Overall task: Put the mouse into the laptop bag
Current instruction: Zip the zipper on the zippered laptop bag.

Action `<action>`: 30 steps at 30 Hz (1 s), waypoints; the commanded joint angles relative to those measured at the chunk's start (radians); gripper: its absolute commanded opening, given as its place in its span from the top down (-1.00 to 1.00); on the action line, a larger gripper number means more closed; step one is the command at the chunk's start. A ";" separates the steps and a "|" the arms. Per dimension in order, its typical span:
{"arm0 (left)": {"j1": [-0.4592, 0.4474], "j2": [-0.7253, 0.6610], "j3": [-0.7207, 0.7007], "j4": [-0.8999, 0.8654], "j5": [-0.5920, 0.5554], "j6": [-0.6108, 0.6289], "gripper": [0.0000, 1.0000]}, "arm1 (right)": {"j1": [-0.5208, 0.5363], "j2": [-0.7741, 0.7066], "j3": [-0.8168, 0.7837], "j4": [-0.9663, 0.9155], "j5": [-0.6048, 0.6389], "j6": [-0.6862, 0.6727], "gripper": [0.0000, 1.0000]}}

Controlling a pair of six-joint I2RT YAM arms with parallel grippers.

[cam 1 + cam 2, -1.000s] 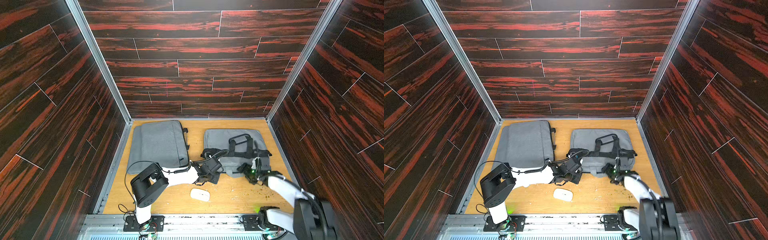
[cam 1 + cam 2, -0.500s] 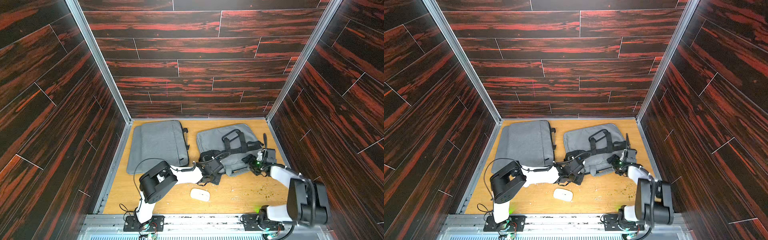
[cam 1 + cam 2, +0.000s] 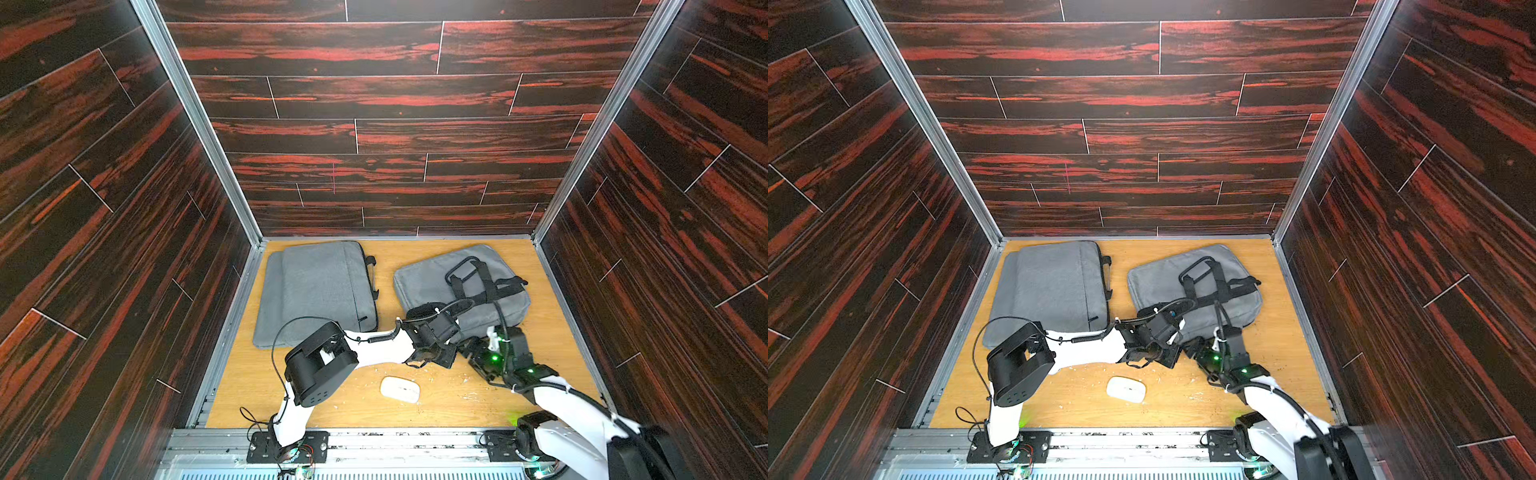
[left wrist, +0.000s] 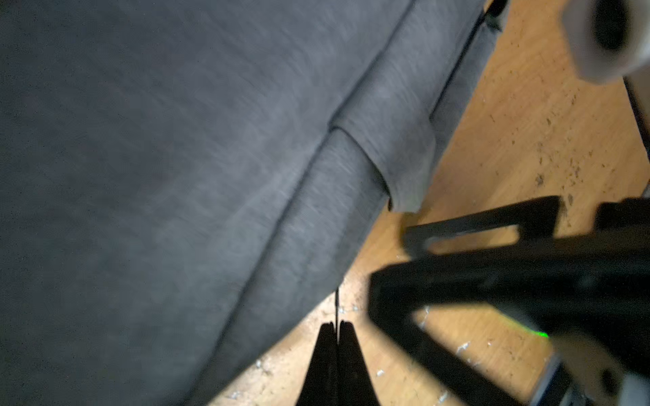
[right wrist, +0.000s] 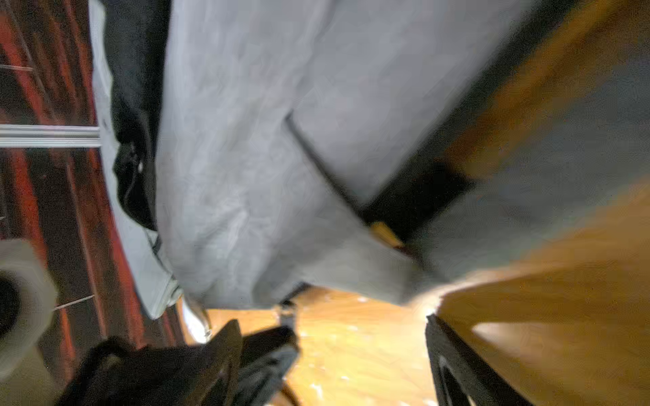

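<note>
White mouse [image 3: 400,389] lay on wooden table [image 3: 457,411], just nearside of both grippers, untouched. I saw left gripper [image 4: 337,328] pinched on zipper pull [image 4: 337,305] of laptop bag [image 3: 432,282], right gripper [image 4: 394,270] spread wide beside it, holding nothing.

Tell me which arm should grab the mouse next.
Right, probably. The right gripper stands open and empty near the mouse, which lies free on the table. The left gripper is shut on a thin pull at the laptop bag's edge.
</note>
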 commanded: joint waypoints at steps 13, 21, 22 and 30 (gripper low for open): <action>0.004 -0.033 -0.066 -0.022 -0.081 0.025 1.00 | -0.038 0.223 -0.067 0.426 -0.189 0.162 1.00; 0.139 -0.090 -0.213 0.040 -0.108 0.001 1.00 | -0.144 0.023 0.114 -0.181 -0.091 -0.127 1.00; 0.153 -0.091 -0.220 0.043 -0.109 0.002 1.00 | -0.149 0.020 0.134 -0.225 -0.077 -0.152 1.00; 0.209 -0.106 -0.202 0.040 -0.109 0.029 1.00 | -0.222 0.038 0.139 -0.274 -0.077 -0.210 0.88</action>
